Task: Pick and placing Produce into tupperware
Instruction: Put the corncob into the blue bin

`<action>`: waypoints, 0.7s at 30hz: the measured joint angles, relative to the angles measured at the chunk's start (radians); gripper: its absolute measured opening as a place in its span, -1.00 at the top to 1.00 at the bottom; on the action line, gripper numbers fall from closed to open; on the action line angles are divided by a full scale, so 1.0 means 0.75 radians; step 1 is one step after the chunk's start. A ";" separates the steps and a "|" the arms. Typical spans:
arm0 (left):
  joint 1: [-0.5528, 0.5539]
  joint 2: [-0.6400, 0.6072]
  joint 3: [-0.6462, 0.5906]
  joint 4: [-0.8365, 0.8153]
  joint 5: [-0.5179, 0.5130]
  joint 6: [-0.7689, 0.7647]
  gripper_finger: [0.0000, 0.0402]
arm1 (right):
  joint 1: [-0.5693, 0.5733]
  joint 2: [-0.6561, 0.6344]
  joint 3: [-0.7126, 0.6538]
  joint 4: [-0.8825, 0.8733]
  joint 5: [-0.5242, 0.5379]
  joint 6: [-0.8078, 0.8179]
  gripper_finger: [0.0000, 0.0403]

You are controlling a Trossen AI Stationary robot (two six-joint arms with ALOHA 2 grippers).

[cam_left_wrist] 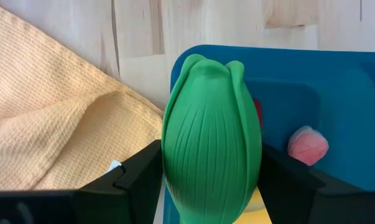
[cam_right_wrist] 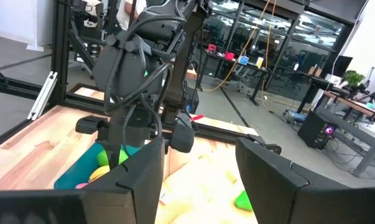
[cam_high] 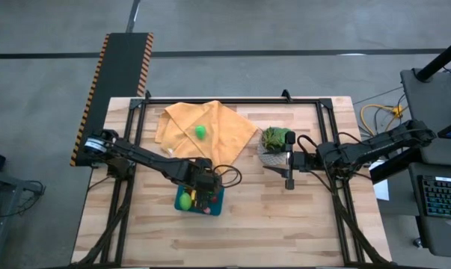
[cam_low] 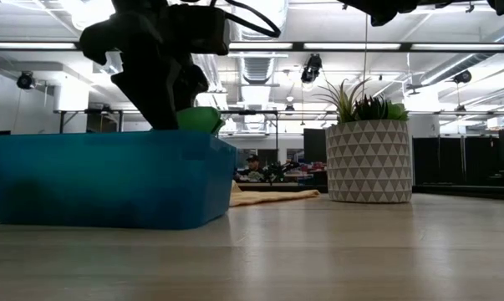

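The teal-blue tupperware [cam_high: 212, 202] stands on the wooden table near its front; it also shows in the low view [cam_low: 109, 180]. Inside lie a pink piece [cam_left_wrist: 308, 144], a red piece [cam_left_wrist: 257, 112] and a yellow one [cam_high: 185, 200]. My left gripper [cam_high: 203, 191] hangs over the tupperware's far-right corner, shut on a green ribbed vegetable [cam_left_wrist: 212, 137]. Another green piece [cam_high: 201, 131] lies on the orange-yellow cloth [cam_high: 218, 119]. My right gripper [cam_right_wrist: 199, 168] waits open and level beside the plant pot, with nothing between its fingers. My left gripper pinches the green ribbed vegetable between its two fingers [cam_left_wrist: 140, 174], one on each rounded side [cam_left_wrist: 173, 168]. The fingers slant down from above and lie along the vegetable, whose tip points away from the wrist. It hangs over the tupperware's rim [cam_low: 200, 119]; the wall hides its lower end.
A leafy plant in a grey patterned pot [cam_high: 274, 143] stands right of the cloth, close to my right gripper [cam_high: 290, 170]. The cloth's near corner [cam_left_wrist: 81, 124] reaches almost to the tupperware. A black frame [cam_high: 232, 100] runs along the table's edges.
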 joint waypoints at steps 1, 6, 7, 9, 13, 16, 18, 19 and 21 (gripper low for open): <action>-0.002 0.000 0.000 -0.001 -0.004 0.000 -0.03 | 0.000 0.000 0.000 0.000 0.000 0.000 0.05; -0.014 0.000 0.003 -0.003 -0.007 -0.001 -0.03 | 0.000 0.000 0.000 0.000 0.000 0.000 0.05; -0.019 0.000 0.003 -0.003 -0.007 -0.001 -0.03 | 0.000 0.000 0.000 -0.001 0.000 0.000 0.05; -0.036 0.000 0.004 -0.014 -0.006 -0.002 -0.03 | 0.000 0.000 0.000 -0.002 0.000 0.000 0.05; -0.069 0.001 0.036 -0.043 -0.036 -0.001 -0.03 | 0.000 0.000 0.000 -0.004 0.000 0.000 0.05; -0.079 0.001 0.037 -0.041 -0.036 -0.004 -0.03 | 0.000 0.000 0.000 -0.005 0.000 0.000 0.05; -0.079 0.001 0.028 -0.028 -0.037 -0.022 -0.03 | 0.000 0.000 0.000 -0.005 0.000 0.000 0.05; -0.079 0.001 0.019 -0.023 -0.037 -0.033 -0.03 | 0.000 0.000 0.000 -0.004 0.000 0.000 0.05; -0.079 0.001 -0.001 -0.034 -0.037 -0.036 -0.03 | 0.000 0.000 0.000 -0.005 0.000 0.000 0.05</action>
